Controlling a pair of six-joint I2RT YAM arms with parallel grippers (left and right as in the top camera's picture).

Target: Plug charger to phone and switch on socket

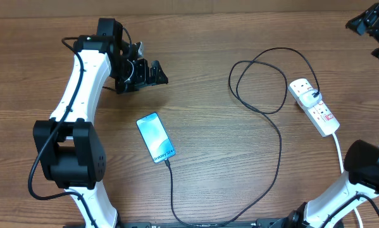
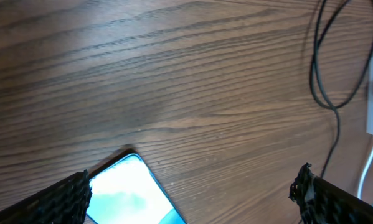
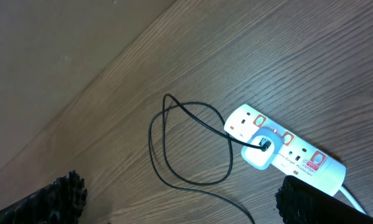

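Observation:
The phone (image 1: 155, 137) lies flat on the wooden table with its light blue screen lit; its corner also shows in the left wrist view (image 2: 129, 190). The thin black charger cable (image 1: 279, 136) runs from the phone's lower end, loops, and ends at a white adapter plugged into the socket (image 1: 314, 106), a white power strip at the right. The socket also shows in the right wrist view (image 3: 295, 154), with the cable (image 3: 174, 146) looped beside it. My left gripper (image 1: 152, 73) is open and empty, raised above and behind the phone. My right gripper (image 1: 374, 24) is open at the far right corner, away from the socket.
The socket's thick white cord (image 1: 338, 149) runs toward the near right, past the right arm's base (image 1: 366, 168). The left arm's base (image 1: 130, 223) stands left of the phone. The table's far edge (image 1: 189, 9) is close behind the right gripper.

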